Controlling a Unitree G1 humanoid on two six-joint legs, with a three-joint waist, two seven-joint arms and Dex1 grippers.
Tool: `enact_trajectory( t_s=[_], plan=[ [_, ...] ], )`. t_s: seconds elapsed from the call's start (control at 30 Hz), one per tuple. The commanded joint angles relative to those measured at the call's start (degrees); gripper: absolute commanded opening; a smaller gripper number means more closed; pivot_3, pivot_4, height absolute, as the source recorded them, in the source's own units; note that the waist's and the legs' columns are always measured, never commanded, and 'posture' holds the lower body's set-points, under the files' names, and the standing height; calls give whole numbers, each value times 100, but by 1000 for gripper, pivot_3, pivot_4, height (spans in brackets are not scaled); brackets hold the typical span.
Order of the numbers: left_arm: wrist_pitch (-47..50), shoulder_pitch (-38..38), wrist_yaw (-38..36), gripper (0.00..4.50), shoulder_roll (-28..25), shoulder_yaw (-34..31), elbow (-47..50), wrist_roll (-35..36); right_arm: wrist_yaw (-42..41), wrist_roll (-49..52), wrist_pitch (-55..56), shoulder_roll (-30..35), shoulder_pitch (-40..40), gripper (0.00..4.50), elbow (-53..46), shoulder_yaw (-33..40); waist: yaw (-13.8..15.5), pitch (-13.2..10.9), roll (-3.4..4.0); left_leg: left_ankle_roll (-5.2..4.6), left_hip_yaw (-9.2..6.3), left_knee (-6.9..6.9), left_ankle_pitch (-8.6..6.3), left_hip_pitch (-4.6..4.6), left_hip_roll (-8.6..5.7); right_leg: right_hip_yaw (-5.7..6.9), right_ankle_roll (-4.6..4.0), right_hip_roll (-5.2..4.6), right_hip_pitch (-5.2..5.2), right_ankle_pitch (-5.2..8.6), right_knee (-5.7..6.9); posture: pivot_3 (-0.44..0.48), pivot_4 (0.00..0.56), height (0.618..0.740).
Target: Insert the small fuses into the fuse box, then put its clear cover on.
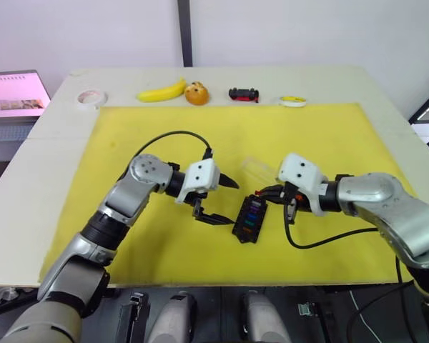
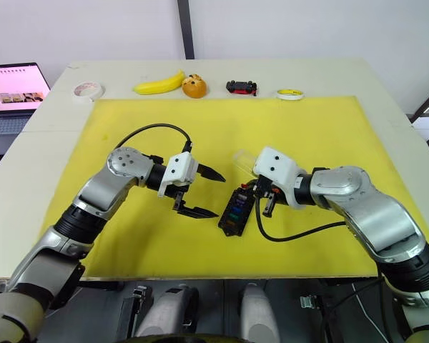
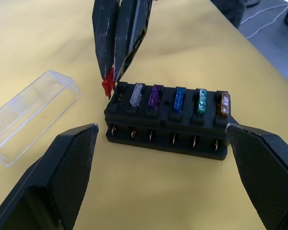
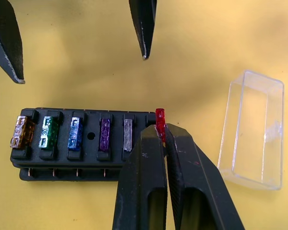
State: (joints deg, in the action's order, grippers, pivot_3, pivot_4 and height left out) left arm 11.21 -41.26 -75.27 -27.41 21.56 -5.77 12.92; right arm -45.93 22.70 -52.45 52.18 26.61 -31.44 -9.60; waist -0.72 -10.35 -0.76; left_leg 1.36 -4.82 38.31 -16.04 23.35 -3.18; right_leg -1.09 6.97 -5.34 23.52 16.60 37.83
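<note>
Fuse box (image 4: pixel 81 143) sits mid-mat on the yellow mat (image 1: pixel 329 143), between my two tools, long axis running diagonally away from me and to the right. Five fuses seated in one row: orange (image 4: pixel 22 132), green (image 4: pixel 49 132), blue (image 4: pixel 75 133), purple (image 4: pixel 104 134), grey (image 4: pixel 128 135). Right tool (image 4: pixel 160 134) is clamped on the red fuse (image 4: pixel 160 120), held upright at the box's last slot at the end. Left tool (image 1: pixel 218 200) spread wide, just beside the box, not touching. Clear cover (image 4: pixel 254 129) lies near the box's far end, open side up.
</note>
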Motion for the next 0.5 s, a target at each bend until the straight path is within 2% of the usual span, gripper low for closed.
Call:
enact_trajectory(
  t_s=[0.03,0.5],
  plan=[
    [14,-51,23,4483,0,-99,179,-10,0,-31,81,-47,10,0,-101,39,1,0,0,0,0,0,0,0,0,0,0,0,1,0,1,0,150,740],
    [50,-18,52,4483,-7,-101,254,5,-9,-186,177,-52,-12,0,-7,-62,1,0,0,0,0,1,0,0,0,-1,0,0,2,0,5,0,150,740]
  ],
)
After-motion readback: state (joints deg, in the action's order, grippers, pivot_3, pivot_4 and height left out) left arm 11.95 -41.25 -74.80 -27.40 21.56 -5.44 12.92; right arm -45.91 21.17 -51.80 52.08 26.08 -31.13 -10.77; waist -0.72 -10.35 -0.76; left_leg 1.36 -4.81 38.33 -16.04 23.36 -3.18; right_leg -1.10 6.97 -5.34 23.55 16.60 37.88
